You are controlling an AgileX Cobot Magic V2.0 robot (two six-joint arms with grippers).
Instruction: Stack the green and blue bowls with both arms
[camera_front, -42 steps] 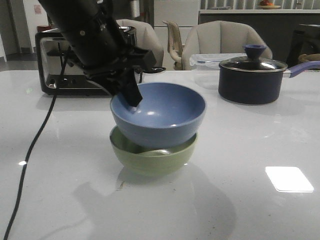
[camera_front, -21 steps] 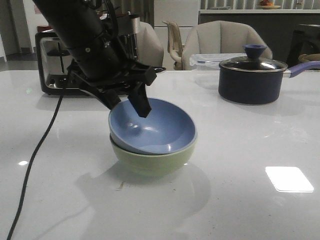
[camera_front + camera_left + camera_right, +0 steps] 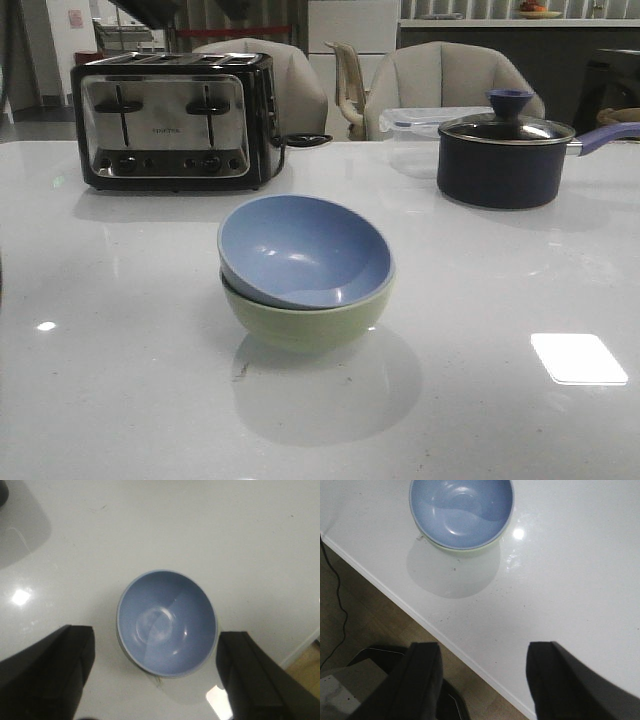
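Note:
The dusty blue bowl [image 3: 303, 250] sits tilted inside the pale green bowl [image 3: 305, 320] in the middle of the white table. Only the right arm is out of the front view; the left gripper still shows at its top edge. My left gripper [image 3: 156, 667] is open and empty, high above the stack, with the blue bowl [image 3: 166, 622] below and between its fingers. My right gripper [image 3: 484, 672] is open and empty over the table's front edge, well away from the blue bowl [image 3: 461, 511], whose green bowl [image 3: 465, 551] shows only as a thin rim.
A silver toaster [image 3: 170, 120] stands at the back left. A dark navy saucepan [image 3: 505, 155] with a glass lid is at the back right, a clear plastic box [image 3: 410, 135] beside it. Chairs stand behind the table. The floor shows past the table edge [image 3: 445, 642].
The left arm has let go of the blue bowl, which settled tilted into the green bowl, and has lifted up to the top edge of the front view.

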